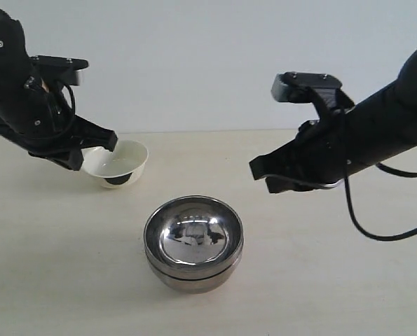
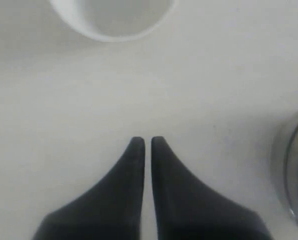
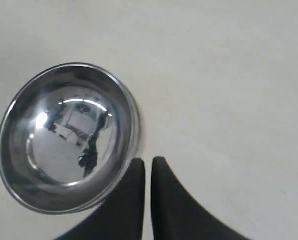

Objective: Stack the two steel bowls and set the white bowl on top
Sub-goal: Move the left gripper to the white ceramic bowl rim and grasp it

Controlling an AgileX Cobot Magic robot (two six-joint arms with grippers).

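Observation:
The two steel bowls (image 1: 193, 241) stand nested one inside the other at the middle of the table, the upper one mirror-bright inside (image 3: 63, 137). To their far left sits the white bowl (image 1: 117, 162), dark base showing; the left wrist view catches its rim (image 2: 113, 20). My left gripper (image 1: 108, 143) hovers beside that bowl's left side, shut and empty (image 2: 147, 140), apart from it. My right gripper (image 1: 258, 171) hangs above the table to the right of the steel stack, shut and empty (image 3: 147, 161), its tips well above and clear of the stack's rim.
The pale tabletop (image 1: 320, 280) spreads all round the bowls. A black cable (image 1: 376, 234) loops under the right arm. A sliver of the steel stack (image 2: 295, 170) shows at the edge of the left wrist view.

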